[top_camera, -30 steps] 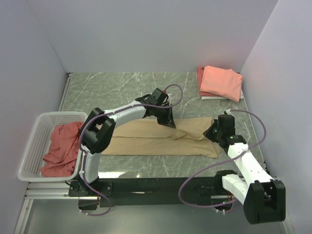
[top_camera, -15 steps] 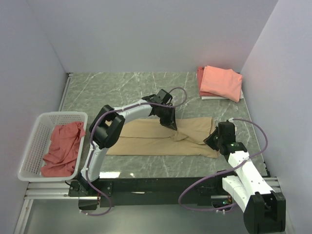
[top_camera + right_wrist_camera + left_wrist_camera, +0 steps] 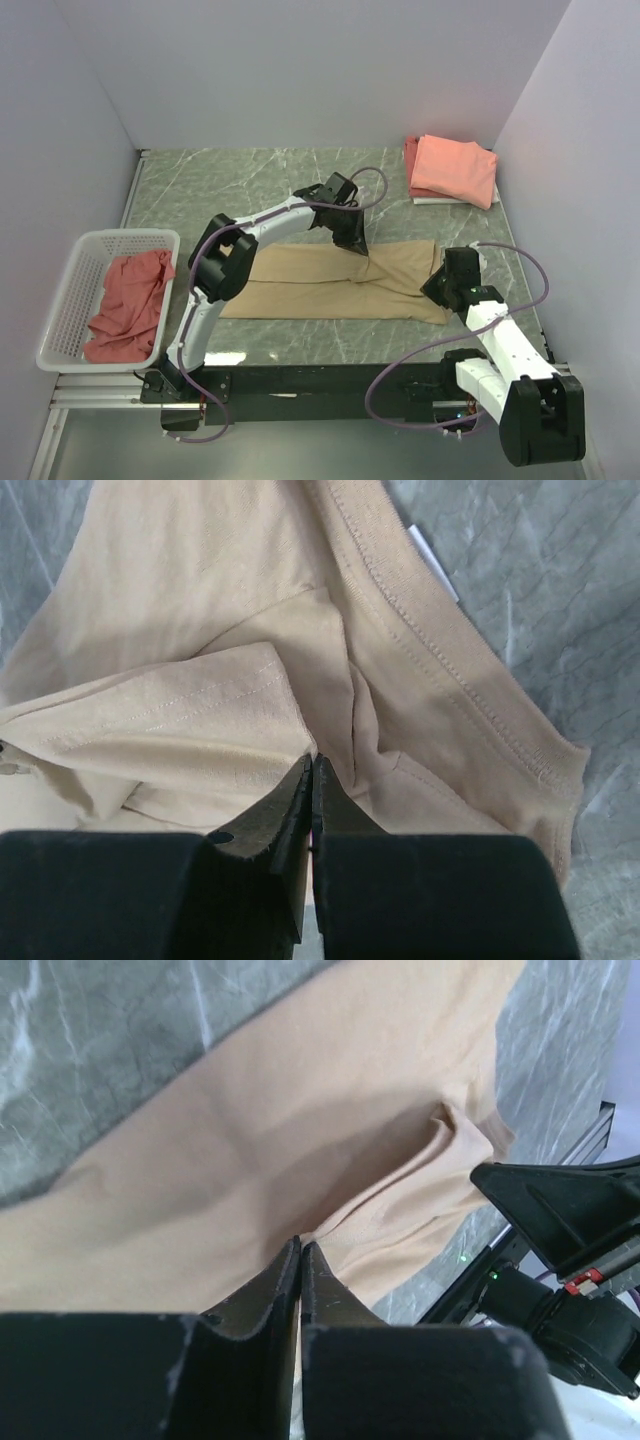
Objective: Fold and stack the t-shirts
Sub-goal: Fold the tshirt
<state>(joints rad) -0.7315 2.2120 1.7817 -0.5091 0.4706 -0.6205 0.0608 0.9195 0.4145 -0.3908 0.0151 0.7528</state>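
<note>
Pinching right gripper (image 3: 311, 765): nearest the camera, at the shirt's right end. The jaws are pressed together with barely a slit between them, and a thin ply of the tan t-shirt (image 3: 300, 285) is caught at their tips just beside a stitched band. This grip likely anchors that end so the cloth cannot slide while the other arm works.

Basket (image 3: 75, 255): white, at the left edge of the tabletop (image 3: 230, 185), well apart from both grippers. It holds 1 crumpled red shirt (image 3: 125, 305), which probably waits its turn.

Tan t-shirt: lies lengthwise across the near half of the tabletop, doubled into a long strip. The left part is smooth, while the right end between the 2 grippers is rumpled. The fold looks partway done, with the stacking not yet begun.

Left gripper (image 3: 362, 255): reaches across to the strip's middle-right. Its jaws are closed to a hairline on a raised ridge of the tan fabric, and the cloth tents up at the tips. The ridge is probably lifted so the next fold can be carried over.

Folded stack (image 3: 455, 170): sits in the far right corner, with a salmon shirt squared on top of a redder one. It is well apart from the tan shirt and is the likely place to set it once folded.
</note>
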